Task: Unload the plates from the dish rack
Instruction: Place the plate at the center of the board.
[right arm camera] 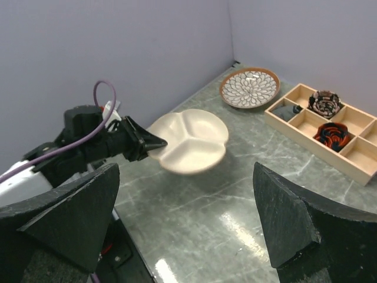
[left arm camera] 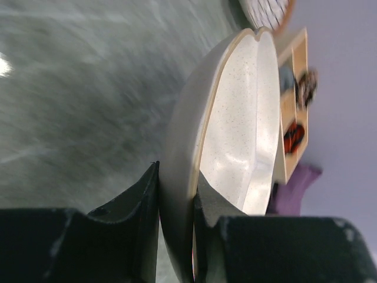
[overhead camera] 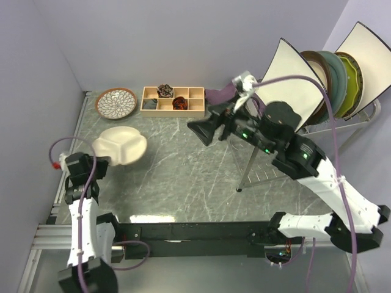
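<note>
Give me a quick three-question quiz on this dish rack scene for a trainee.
1. True or false: the right gripper is holding a plate.
2. Which plate does the left gripper grip? A: teal. B: cream divided plate. C: white square.
3. Fill the blank: the petal-patterned plate lies beside the wooden ___.
Key: 1 false, it is open and empty; 2 B; 3 tray.
</note>
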`<state>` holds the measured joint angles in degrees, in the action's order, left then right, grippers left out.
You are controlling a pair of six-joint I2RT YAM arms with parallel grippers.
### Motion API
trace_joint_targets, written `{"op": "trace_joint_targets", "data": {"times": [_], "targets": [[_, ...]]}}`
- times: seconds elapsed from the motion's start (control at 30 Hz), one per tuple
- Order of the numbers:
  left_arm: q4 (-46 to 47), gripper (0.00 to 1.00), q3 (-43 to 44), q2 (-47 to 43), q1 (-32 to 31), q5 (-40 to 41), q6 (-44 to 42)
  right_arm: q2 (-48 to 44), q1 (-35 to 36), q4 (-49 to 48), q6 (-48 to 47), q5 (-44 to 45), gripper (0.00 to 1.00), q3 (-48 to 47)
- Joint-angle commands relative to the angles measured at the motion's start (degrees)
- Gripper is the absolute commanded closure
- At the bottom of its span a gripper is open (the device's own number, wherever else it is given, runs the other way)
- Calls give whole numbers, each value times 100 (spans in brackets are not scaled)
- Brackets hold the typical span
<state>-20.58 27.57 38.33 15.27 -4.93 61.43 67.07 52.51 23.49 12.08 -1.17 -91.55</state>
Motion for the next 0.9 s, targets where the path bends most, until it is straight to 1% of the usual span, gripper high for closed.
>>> {"op": "trace_joint_targets", "data": {"times": [0.0, 0.03, 0.07, 0.17, 0.23, 0.27, 0.37, 0.43, 0.5, 0.63, 0.7, 0.77, 0.87], "targets": [[1723, 99, -76, 7, 1021, -1036, 634, -615, 136, -652, 269, -138, 0, 689], [1741, 99, -103, 182, 1135, -1097, 625, -659, 163, -670, 260, -112, 0, 908], [1759, 99, -138, 271, 1354, -1115, 616, -712, 198, -644, 260, -51, 0, 972], [1943, 99, -182, 561, 1680, -1098, 519, -852, 242, -678, 339, -6, 0, 1253], [2022, 99, -130, 815, 1839, -1046, 423, -984, 251, -783, 392, 29, 0, 1560], [2014, 99, -95, 921, 1874, -984, 431, -1107, 251, -888, 409, 38, 0, 1622], [2023, 99, 2, 1247, 2015, -975, 379, -1283, 251, -758, 401, 108, 0, 1658], [2215, 99, -85, 1387, 2137, -1027, 379, -1398, 260, -836, 436, 213, 0, 1833], [2409, 99, -173, 1441, 2182, -1045, 309, -1582, 260, -898, 471, 187, 0, 2095], [2348, 99, -226, 1494, 2209, -633, 212, -1793, 260, -846, 524, 187, 0, 2378], [2611, 99, -270, 1511, 2217, -562, 185, -1925, 260, -880, 524, 222, 0, 2562], [2699, 99, -261, 1651, 2261, -605, 238, -2057, 260, -1021, 533, 240, 0, 2712], [3068, 98, -270, 1985, 2253, -799, 360, -2110, 260, -1083, 542, 214, 0, 2844]]}}
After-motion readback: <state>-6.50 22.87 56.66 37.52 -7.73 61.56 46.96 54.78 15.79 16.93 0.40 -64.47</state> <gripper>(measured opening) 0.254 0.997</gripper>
